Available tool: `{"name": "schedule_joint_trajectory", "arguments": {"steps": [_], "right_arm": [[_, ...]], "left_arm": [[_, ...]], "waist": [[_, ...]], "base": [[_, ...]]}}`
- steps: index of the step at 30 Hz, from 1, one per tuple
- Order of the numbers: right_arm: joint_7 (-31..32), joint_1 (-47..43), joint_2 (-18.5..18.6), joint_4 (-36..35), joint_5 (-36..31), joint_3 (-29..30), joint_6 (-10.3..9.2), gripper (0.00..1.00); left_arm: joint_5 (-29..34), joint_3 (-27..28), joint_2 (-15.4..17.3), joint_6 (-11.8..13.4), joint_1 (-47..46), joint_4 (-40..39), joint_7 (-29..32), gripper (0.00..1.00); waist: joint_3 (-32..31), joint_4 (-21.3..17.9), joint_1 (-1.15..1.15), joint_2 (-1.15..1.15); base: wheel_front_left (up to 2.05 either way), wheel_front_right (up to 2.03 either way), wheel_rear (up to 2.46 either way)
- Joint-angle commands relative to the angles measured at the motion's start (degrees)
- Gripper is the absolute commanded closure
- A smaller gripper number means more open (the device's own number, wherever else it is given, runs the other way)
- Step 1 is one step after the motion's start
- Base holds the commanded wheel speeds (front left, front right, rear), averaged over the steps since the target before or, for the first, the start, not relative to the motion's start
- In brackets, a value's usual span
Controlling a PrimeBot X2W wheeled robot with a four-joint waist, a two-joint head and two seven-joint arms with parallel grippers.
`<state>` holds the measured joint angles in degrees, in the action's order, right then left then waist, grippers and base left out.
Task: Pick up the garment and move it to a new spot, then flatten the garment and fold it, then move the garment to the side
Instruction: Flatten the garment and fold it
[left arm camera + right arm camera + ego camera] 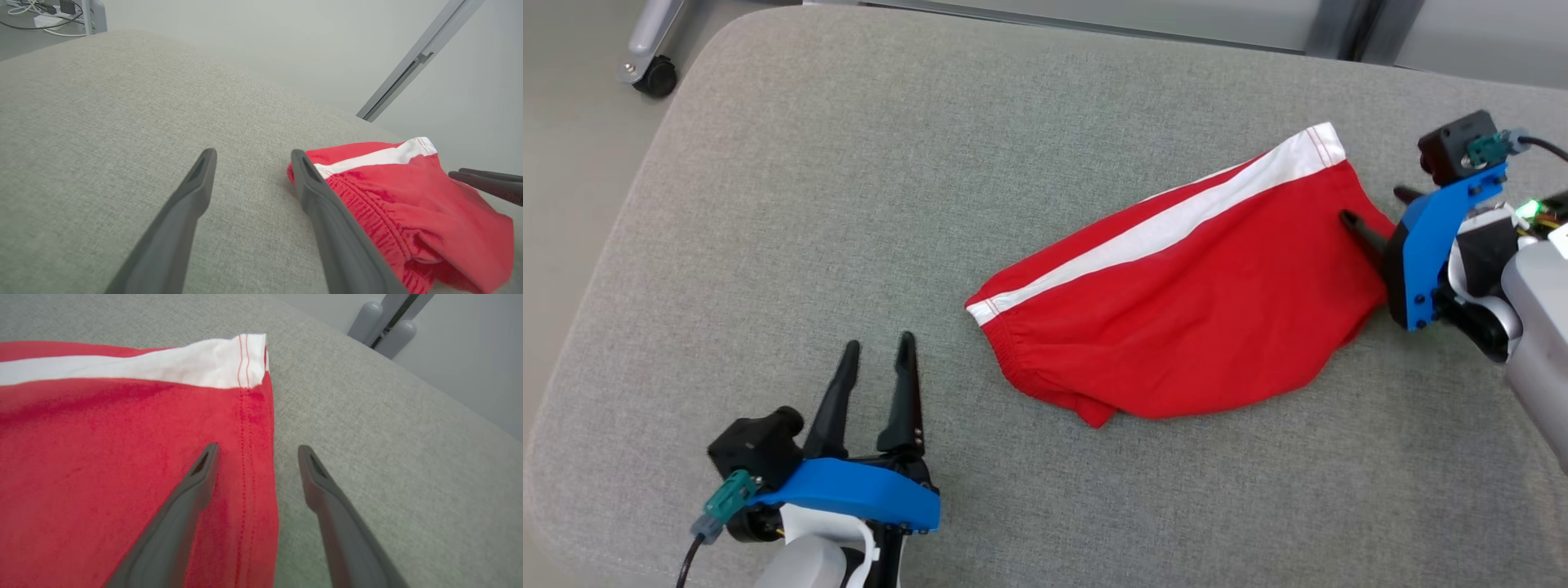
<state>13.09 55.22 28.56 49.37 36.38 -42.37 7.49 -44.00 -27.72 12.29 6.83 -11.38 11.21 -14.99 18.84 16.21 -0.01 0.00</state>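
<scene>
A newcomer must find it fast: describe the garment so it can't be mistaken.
Start at the big grey cushion. Right of its middle lie the shorts, with the open right gripper at their hem. They are the only red thing there, with a white stripe along one edge.

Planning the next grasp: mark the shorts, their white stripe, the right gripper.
shorts (1201, 327): head view, red middle panel.
white stripe (163, 367): right wrist view, near the hem.
right gripper (258, 449): right wrist view, between its fingertips.

No readable text anywhere.
The red fabric shorts with a white side stripe (1192, 327) and the grey woven cushion (849, 204) beneath them show plain colour and stitching; no lettering, number, label or logo can be made out.
</scene>
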Motion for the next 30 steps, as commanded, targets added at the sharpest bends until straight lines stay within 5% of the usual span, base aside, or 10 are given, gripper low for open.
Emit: {"name": "schedule_joint_trajectory", "arguments": {"steps": [1,7,8,9,12,21,30], "right_arm": [[1.35,-1.11,0.57,-0.17,1.24,-0.53,0.0,0.0],[7.38,-3.45,1.09,0.13,4.58,-3.05,0.01,0.0],[7.52,-3.6,0.88,0.1,4.93,-3.08,0.01,0.12],[7.34,-3.68,0.61,0.13,5.24,-3.07,0.01,0.51],[5.26,-3.49,-0.16,0.13,5.25,-2.92,0.01,1.0],[-6.75,-1.72,-2.78,2.32,3.27,0.27,0.0,1.0],[-16.49,-9.87,-5.02,2.03,4.24,4.42,0.0,1.0]], "left_arm": [[0.35,1.0,0.31,0.77,0.61,-0.76,-0.24,0.0],[0.53,4.18,-0.63,1.31,1.54,-3.11,-0.25,0.0],[0.8,4.51,-0.72,1.25,1.48,-3.31,-0.25,0.0],[1.01,4.88,-0.86,1.21,1.47,-3.49,-0.25,0.0],[1.98,5.98,-0.93,0.92,1.61,-3.67,-0.25,0.0],[5.2,7.63,-1.05,0.23,1.06,-3.47,-0.27,0.0],[6.93,6.21,-0.28,-1.13,1.49,-3.2,-0.13,0.0]], "waist": [[0.14,0.15,0.01,0.0],[0.93,0.83,0.01,0.0],[1.03,0.91,0.01,0.0],[1.09,0.97,0.01,0.0],[1.09,0.87,0.01,0.0],[-0.68,-2.17,0.01,0.0],[-4.92,-8.9,0.01,0.0]], "base": [[0.0,0.0,0.0],[0.0,0.0,0.0],[0.0,0.0,0.0],[0.0,0.0,0.0],[0.0,0.0,0.0],[0.0,0.0,0.0],[0.0,0.0,0.0]]}}
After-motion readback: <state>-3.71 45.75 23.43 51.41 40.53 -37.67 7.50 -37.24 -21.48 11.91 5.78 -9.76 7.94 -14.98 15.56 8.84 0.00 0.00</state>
